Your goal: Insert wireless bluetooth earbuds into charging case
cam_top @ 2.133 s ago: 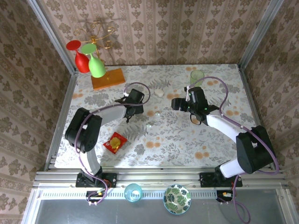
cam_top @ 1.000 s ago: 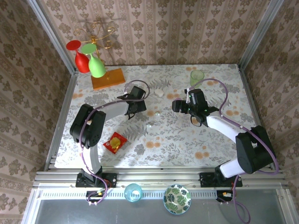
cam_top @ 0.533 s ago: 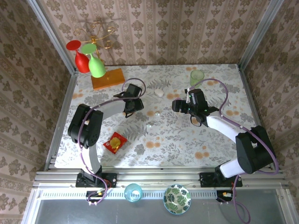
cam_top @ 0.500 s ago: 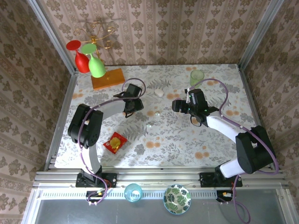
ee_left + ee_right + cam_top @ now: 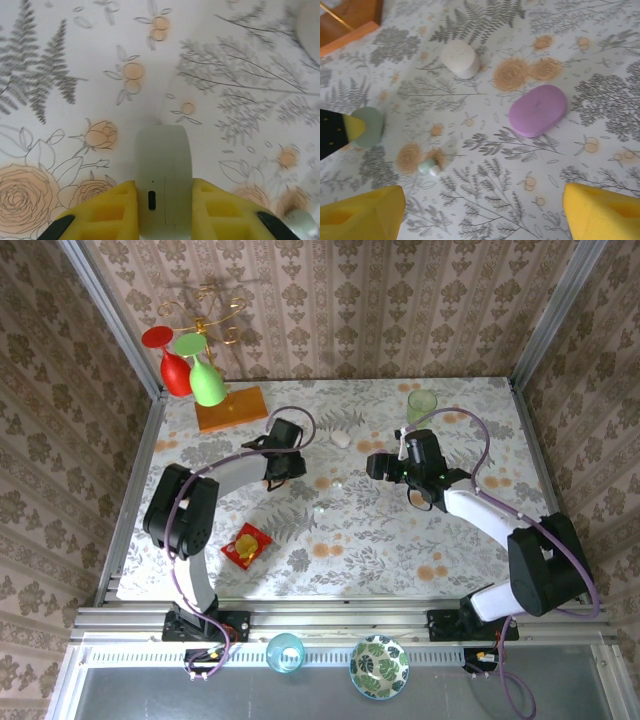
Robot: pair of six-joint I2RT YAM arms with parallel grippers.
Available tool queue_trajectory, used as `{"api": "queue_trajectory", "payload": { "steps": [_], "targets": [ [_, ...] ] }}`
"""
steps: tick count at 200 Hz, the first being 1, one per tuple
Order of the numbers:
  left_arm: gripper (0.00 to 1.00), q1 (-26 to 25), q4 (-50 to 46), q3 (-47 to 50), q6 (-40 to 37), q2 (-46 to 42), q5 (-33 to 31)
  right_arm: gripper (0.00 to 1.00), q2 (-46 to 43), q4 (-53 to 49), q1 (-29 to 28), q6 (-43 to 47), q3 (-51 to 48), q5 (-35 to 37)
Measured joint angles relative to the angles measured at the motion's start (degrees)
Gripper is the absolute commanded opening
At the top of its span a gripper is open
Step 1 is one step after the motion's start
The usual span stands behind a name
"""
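My left gripper [image 5: 163, 212] is shut on a pale green oval charging case [image 5: 163, 170], held closed and on edge between the yellow pads just above the table. From above, this gripper [image 5: 277, 476] sits left of centre. My right gripper [image 5: 482, 215] is open, its yellow pads [image 5: 362, 212] wide apart above the cloth. A tiny pale green and whitish earbud [image 5: 429, 167] lies ahead of it, between the two grippers. From above, two small earbuds [image 5: 338, 483] [image 5: 319, 508] lie on the cloth. A purple oval case [image 5: 538, 110] lies closed beyond the right gripper.
A white oval case [image 5: 341, 439] lies further back. A green cup [image 5: 421, 403] stands at the far right, and an orange wooden stand [image 5: 231, 408] with hanging glasses at the far left. A red packet [image 5: 246, 544] lies near the left front.
My left gripper, holding the green case, has shifted slightly. The right arm has barely moved.
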State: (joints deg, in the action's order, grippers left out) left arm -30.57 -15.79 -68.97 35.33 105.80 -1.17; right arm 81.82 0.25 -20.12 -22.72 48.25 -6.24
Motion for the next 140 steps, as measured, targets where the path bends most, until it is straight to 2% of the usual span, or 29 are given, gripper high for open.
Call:
{"api": "queue_trajectory", "payload": {
  "steps": [25, 73, 84, 110, 140],
  "targets": [
    [0.13, 0.5, 1.4, 0.4, -7.9, -3.5, 5.6, 0.82, -2.8, 0.7, 0.6, 1.8, -0.2, -6.0],
    [0.08, 1.5, 4.7, 3.0, -24.6, -12.0, 24.7, 0.81, -8.5, 1.6, 3.7, 8.9, -0.7, -23.0],
    [0.04, 1.9, 5.7, 3.9, -26.5, -13.0, 30.7, 0.81, -9.1, 0.2, 4.0, 11.4, -0.3, -27.1],
    [0.06, 2.5, 9.2, 5.9, -29.0, -13.5, 44.4, 0.81, -9.4, -4.6, 4.1, 17.7, 1.9, -35.3],
    [0.06, 1.3, 13.0, 9.7, -31.1, -15.4, 54.2, 0.80, -9.7, -10.8, 4.1, 24.7, 4.8, -42.3]
  ]
}}
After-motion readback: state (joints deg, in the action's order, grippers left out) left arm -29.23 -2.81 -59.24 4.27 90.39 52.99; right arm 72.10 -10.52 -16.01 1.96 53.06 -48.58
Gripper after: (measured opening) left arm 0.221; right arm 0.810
